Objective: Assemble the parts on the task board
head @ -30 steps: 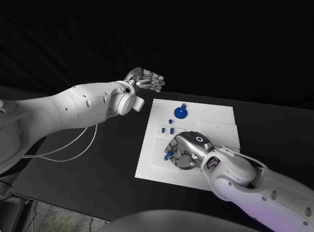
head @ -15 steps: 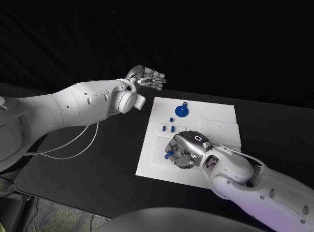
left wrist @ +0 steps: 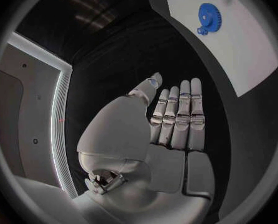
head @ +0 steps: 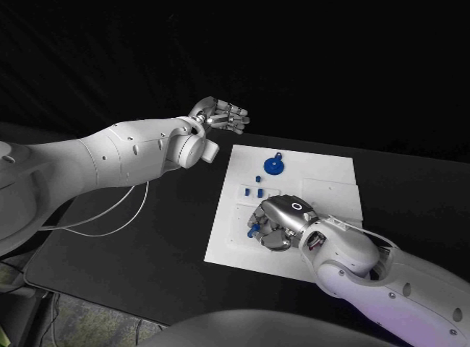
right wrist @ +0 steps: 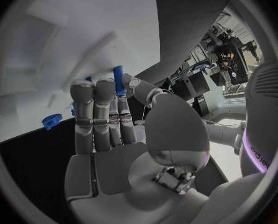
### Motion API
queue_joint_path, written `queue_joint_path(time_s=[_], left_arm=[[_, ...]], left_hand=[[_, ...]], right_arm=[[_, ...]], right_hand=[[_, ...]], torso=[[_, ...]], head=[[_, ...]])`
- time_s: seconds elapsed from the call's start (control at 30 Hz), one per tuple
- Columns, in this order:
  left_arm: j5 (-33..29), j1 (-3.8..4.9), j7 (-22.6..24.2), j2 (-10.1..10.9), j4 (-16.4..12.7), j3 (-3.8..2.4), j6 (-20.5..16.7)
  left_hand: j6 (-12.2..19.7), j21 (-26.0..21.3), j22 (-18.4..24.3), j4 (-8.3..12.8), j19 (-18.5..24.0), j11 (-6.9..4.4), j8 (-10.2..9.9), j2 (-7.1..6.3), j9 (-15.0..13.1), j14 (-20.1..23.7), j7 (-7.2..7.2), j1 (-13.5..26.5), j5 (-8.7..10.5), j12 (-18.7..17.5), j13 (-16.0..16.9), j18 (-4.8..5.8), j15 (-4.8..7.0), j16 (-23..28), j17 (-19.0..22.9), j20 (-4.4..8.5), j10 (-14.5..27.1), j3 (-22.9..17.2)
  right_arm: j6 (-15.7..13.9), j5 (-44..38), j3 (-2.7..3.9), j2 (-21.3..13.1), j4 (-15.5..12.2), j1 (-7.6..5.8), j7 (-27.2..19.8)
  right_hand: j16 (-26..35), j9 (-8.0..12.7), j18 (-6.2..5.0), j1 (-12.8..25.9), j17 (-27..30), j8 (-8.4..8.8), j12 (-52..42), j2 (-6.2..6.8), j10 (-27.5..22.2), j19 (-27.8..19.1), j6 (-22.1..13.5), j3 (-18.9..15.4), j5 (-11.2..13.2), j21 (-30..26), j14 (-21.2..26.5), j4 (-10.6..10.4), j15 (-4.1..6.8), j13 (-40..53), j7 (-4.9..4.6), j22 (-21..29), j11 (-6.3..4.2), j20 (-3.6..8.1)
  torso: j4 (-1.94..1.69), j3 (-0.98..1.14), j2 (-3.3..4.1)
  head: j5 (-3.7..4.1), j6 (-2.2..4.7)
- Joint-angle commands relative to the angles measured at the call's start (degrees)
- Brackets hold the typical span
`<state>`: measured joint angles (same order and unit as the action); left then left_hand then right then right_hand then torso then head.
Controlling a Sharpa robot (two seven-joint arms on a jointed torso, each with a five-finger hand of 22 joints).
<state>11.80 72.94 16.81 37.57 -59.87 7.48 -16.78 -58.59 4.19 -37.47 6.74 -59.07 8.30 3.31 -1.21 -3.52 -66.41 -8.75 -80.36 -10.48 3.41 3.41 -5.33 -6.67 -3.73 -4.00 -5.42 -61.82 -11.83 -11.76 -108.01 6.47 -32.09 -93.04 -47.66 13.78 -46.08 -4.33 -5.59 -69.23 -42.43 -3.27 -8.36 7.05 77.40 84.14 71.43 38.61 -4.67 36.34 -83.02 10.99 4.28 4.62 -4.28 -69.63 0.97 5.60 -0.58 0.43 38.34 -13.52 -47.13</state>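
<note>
Over the near half of the task board [head: 329,177], the right hand [head: 280,224] is held palm-down, its fingers bent toward the white plate. It grasps a small blue peg [right wrist: 118,79]: the right wrist view shows the peg pinched upright between the thumb and the fingertips [right wrist: 83,92], its tip well above the board's surface. From the head camera a bit of blue [head: 254,230] peeks out at the left side of that hand, well above the board. Farther along the board, near its far edge, lies a round blue gear [head: 272,168] with a small blue knob just beyond it; the left wrist view shows the same gear [left wrist: 210,16] flat on the white plate with its toothed rim clear. Between the gear and the right hand, a few small blue pieces [head: 251,192] stand in a short row on the board's left part. The left hand [head: 223,116] hangs above the black table [head: 141,253], off the board's far left corner and well apart from the parts. It is released and holds nothing: its fingers [left wrist: 179,114] lie straight and side by side, with the thumb set a little apart from them. A thin white cable [head: 110,217] trails from the left arm over the table's left side.
</note>
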Motion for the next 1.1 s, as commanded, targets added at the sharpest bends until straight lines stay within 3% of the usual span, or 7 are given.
queue_joint_path(time_s=[0.03,0.1,0.17,0.33,0.53,0.93,1.1], left_arm=[[-0.4,0.06,0.3,-0.2,0.1,-0.05,-0.1],[-0.4,0.06,0.1,-0.2,0.3,-0.05,0.0],[-0.4,0.06,0.0,-0.3,0.5,-0.05,0.1],[-0.4,0.06,-0.2,-0.5,1.0,-0.05,0.3],[-0.4,0.06,-0.3,-0.6,1.4,-0.05,0.4],[-0.4,0.06,-0.6,-0.5,1.7,-0.05,1.2],[-0.3,0.06,-0.6,-0.5,1.8,-0.05,1.5]], left_hand=[[0.5,-0.3,0.4,-0.1,0.2,-0.04,0.3,-0.31,0.0,0.3,-0.07,0.2,-0.27,-0.1,0.0,-1.08,-0.15,0.2,0.0,-0.26,0.4,0.4],[0.9,-0.3,0.6,-0.1,0.1,0.10,0.2,-0.45,0.0,0.4,-0.21,0.3,-0.29,-0.1,0.0,-1.06,-0.22,0.3,0.0,-0.32,0.8,0.5],[1.0,-0.3,0.7,-0.1,0.1,0.13,0.2,-0.46,0.0,0.4,-0.23,0.3,-0.27,-0.1,0.0,-1.07,-0.23,0.2,0.0,-0.33,0.9,0.6],[1.1,-0.3,2.8,-0.3,-0.2,0.15,0.3,-0.32,0.0,0.5,-0.25,0.0,-0.30,0.0,0.0,-1.12,-0.27,0.2,0.0,-0.40,1.0,1.2],[1.1,-0.3,2.8,-0.3,-0.2,0.15,0.3,-0.32,0.0,0.5,-0.25,0.0,-0.30,0.0,0.0,-1.12,-0.27,0.2,0.0,-0.40,1.0,1.2],[0.7,-0.2,3.7,-0.6,-0.4,0.12,0.3,-0.08,0.0,0.5,-0.12,0.1,-0.19,-0.1,0.0,-1.07,-0.26,0.2,0.0,-0.38,0.9,1.3],[0.8,-0.3,4.3,-0.9,-0.5,0.12,0.3,-0.08,0.0,0.5,-0.13,0.3,0.20,0.0,0.0,-1.03,-0.29,0.2,0.0,-0.44,1.0,1.5]], right_arm=[[1.2,-0.5,-0.28,0.1,0.3,-0.03,2.3],[0.8,-0.3,-0.38,0.2,0.3,-0.08,2.6],[0.3,-0.1,-0.47,0.3,0.3,-0.12,2.8],[-0.2,0.0,-0.57,0.6,0.2,-0.16,3.1],[0.0,-0.3,-0.83,0.7,0.0,-0.28,3.5],[-0.7,-0.6,-1.05,0.8,-0.2,-0.37,5.1],[-1.6,-0.7,-1.08,0.9,-0.7,-0.38,5.5]], right_hand=[[0.2,-0.1,-0.43,-0.1,0.1,-0.39,0.4,-0.42,0.2,2.5,-0.6,-2.8,1.0,-0.4,0.2,-0.6,-0.20,-0.3,-0.05,0.2,-0.76,-0.18],[0.2,0.1,-0.37,1.6,0.1,-0.25,0.8,0.03,-0.1,2.4,-1.3,-5.4,1.7,-0.9,0.2,-1.9,-0.37,-0.5,-0.09,0.3,-0.41,-0.26],[0.2,0.5,-0.34,1.4,0.1,-0.36,1.7,-0.65,-0.5,2.4,-2.6,-10.0,2.0,-1.0,0.1,-3.6,-0.64,-0.8,-0.05,0.4,-0.20,-0.44],[0.2,0.5,-0.39,0.3,0.1,-0.33,2.3,-0.68,-0.2,2.5,-3.6,-13.1,1.9,-1.1,0.1,-4.4,-0.67,-0.8,-0.30,0.4,-0.10,-0.49],[0.3,0.5,-0.35,-0.6,0.1,-0.37,2.9,-0.70,0.1,2.5,-3.7,-14.6,1.9,-0.9,0.1,-5.0,-0.73,-0.8,-0.31,0.3,-0.09,-0.56],[0.4,0.6,-0.57,1.5,0.2,-0.26,3.2,0.95,-0.1,2.5,-5.9,-17.0,1.9,-1.5,0.1,-6.6,-0.85,-0.8,-0.90,0.5,0.35,-0.59],[0.4,0.6,-0.75,1.6,0.2,-0.30,2.8,1.49,0.1,2.6,-6.7,-19.8,1.9,-1.2,0.1,-7.8,-0.90,-0.7,-1.07,0.5,0.40,-0.70]], torso=[[0.05,0.02,0.01],[0.08,0.01,0.00],[0.04,0.03,0.02],[0.04,0.03,0.00],[-0.03,0.02,0.03],[-0.02,0.00,-0.02],[0.03,-0.01,0.03]], head=[[0.01,-0.02],[-0.03,-0.15],[-0.16,-0.16],[-0.03,-0.23],[-0.16,-0.58],[-0.36,-0.52],[-0.57,-0.53]])
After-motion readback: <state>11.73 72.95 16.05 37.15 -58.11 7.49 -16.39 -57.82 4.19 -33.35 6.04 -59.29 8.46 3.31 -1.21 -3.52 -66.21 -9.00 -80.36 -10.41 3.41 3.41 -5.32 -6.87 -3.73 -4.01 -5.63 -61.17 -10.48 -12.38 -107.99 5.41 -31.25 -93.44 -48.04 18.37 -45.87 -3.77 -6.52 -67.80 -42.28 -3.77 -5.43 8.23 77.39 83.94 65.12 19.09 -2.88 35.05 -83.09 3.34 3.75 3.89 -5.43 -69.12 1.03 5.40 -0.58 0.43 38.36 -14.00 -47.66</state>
